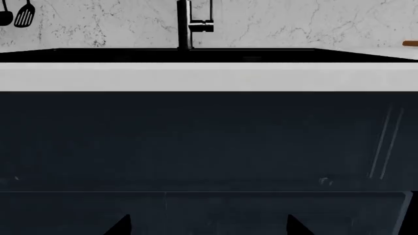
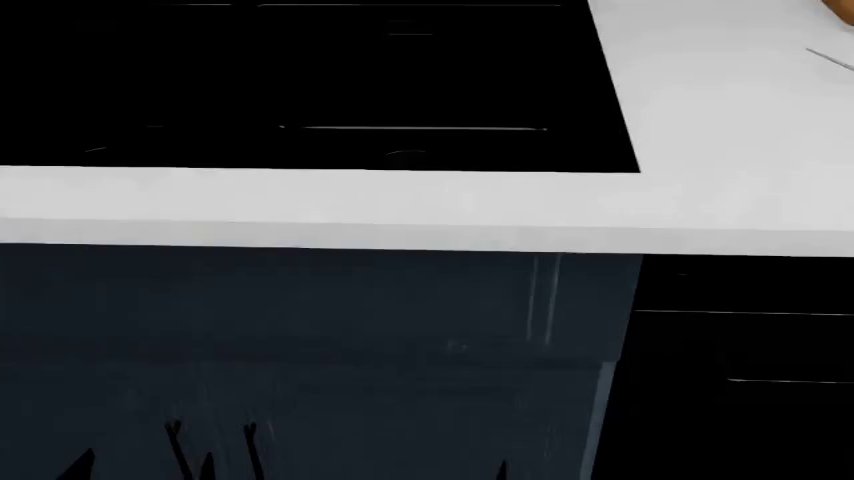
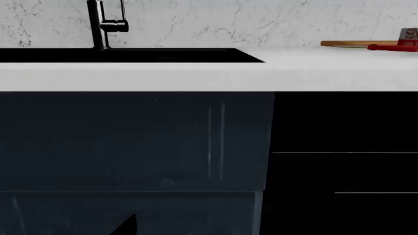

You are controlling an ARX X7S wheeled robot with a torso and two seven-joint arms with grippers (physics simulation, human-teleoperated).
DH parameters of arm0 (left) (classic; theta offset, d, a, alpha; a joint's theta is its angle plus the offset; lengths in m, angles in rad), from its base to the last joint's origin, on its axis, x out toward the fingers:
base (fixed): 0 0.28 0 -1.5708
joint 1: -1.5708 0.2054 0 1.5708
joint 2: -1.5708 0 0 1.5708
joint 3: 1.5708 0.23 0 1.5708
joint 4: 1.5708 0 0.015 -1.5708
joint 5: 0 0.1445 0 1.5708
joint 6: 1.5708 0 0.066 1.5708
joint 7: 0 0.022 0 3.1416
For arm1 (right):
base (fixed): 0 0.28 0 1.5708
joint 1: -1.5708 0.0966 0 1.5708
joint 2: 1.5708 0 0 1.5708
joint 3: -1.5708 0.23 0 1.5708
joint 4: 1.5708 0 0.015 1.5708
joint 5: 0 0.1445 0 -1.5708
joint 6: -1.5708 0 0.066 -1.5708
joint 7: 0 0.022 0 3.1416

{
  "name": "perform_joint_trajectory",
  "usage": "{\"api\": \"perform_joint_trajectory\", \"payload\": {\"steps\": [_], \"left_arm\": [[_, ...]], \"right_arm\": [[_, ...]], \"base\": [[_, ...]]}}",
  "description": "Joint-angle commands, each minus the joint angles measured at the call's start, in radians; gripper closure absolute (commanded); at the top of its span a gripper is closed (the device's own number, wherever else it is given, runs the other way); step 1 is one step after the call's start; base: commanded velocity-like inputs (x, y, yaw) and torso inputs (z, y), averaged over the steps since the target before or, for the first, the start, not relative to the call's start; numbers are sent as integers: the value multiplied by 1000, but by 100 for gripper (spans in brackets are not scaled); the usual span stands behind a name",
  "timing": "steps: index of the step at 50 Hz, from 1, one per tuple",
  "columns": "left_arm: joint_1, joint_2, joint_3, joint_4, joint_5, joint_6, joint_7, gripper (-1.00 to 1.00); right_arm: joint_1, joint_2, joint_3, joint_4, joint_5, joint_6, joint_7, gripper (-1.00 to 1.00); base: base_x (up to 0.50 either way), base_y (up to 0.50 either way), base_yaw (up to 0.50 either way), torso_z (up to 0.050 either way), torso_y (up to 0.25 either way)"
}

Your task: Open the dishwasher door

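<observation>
While both arms face the blue-grey cabinet panel (image 2: 307, 320) rather than the dishwasher door (image 2: 747, 350), the main risk is a reach that lands on the wrong front. In the head view the door fills the lower right of the frame, glossy black with thin silver lines, tucked under the white table (image 2: 400, 205) and just right of the blue-grey panel. The black sink (image 2: 307, 80) sits at the upper left. The right wrist view shows the same door (image 3: 339, 171) beside the panel, with the faucet (image 3: 101, 24) behind the table edge.

I cannot tell which of the silver lines is the bar handle, so a grasp could close on a mere trim line and catch nothing. The handle looks slim and the surface slick, so a shallow grip would likely slip off as soon as the pull begins. A pull that does not follow the door's swing could also drag the grip loose.

The left fingers (image 1: 121, 226) show as two dark tips set well apart, so they stand wide, holding and touching nothing. Of the right fingers (image 3: 127, 226) only one dark tip shows, so I cannot tell how far they are spread; nothing appears held.
</observation>
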Motion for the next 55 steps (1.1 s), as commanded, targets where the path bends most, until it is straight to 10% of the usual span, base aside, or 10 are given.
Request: {"api": "perform_joint_trajectory", "payload": {"steps": [1,55], "left_arm": [[-1,-19,23,-4,-19,3,-23,-100],[16,-111,112,22,-77,24,-123,-100]], "right_arm": [[2,11,-14,7,11,-6,14,-100],[-2,101,-136,-19,98,-28,111,-100]], "base": [[0,0,0,0,0],[0,-302,0,0,0]]}}
